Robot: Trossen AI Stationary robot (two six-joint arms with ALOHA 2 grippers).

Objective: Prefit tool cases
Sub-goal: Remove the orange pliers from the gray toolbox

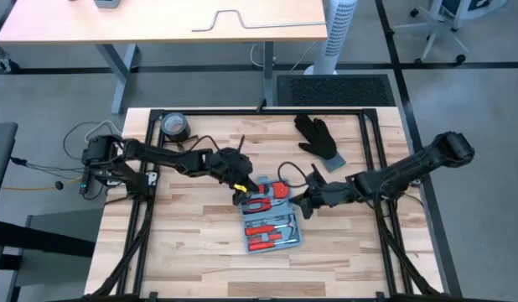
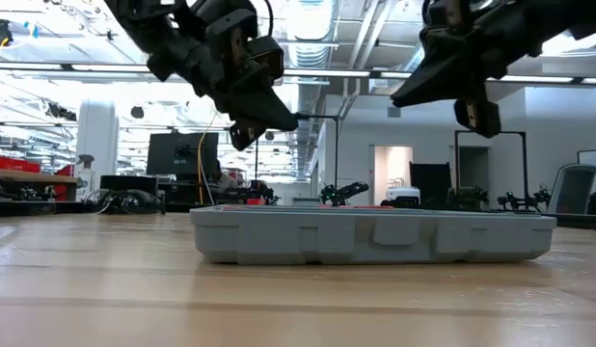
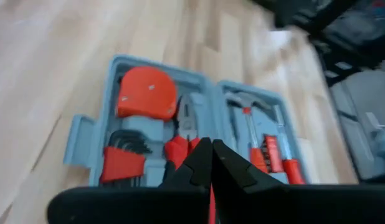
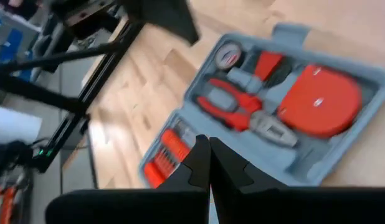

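Both the left gripper and right gripper hover pinched empty over the open tool case; descend squarely, pressing red-handled tools into slots.

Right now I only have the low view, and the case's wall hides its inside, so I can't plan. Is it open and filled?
Observer: Yes, the light-blue case lies open, with red-handled tools in its slots.
Operator: Are the grippers open?
Observer: No. The left gripper and the right gripper are both shut, above the case.
Operator: Anything near the case?
Observer: A black glove lies apart from it, toward the table's far right.
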